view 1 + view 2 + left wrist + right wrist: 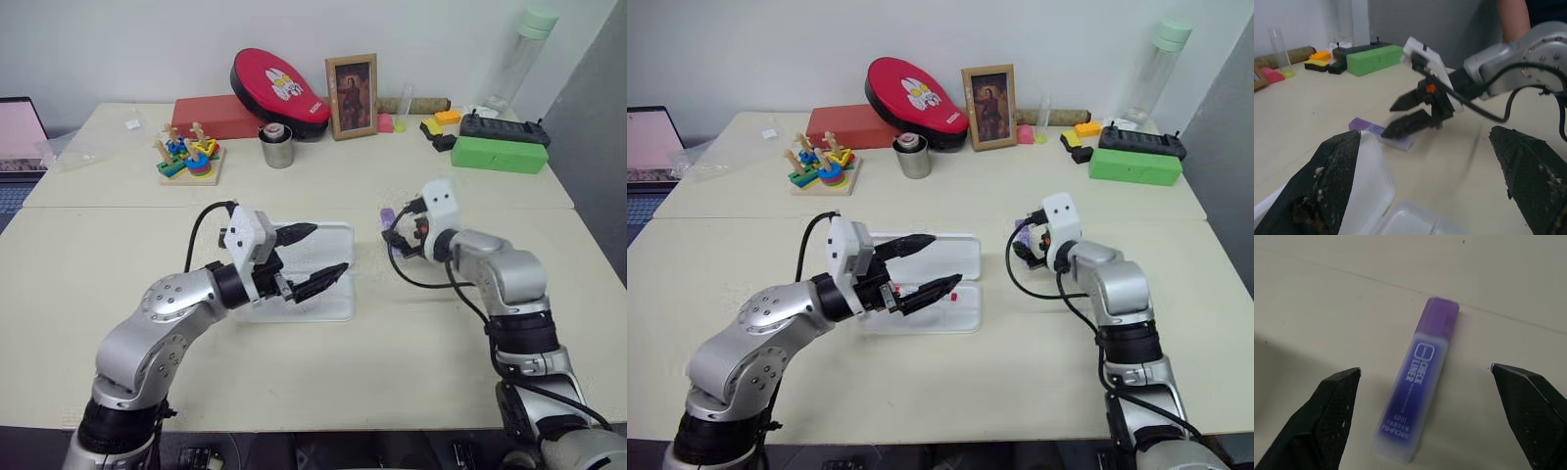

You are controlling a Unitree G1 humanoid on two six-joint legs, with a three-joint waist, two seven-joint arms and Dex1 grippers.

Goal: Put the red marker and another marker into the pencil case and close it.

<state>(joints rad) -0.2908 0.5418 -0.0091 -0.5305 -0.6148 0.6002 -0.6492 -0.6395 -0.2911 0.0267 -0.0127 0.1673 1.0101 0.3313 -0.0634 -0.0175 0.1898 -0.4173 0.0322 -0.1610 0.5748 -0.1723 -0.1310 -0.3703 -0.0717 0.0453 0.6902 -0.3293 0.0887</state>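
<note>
One purple highlighter (1415, 401), one red marker (950, 292), one open white pencil case (965, 257), two grippers.

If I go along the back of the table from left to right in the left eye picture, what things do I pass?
Stacking toy → metal cup → framed picture → green box.

Bright, even light overhead, soft shadows on the table (118, 294); the purple highlighter (1411, 401) blurs slightly up close.
</note>
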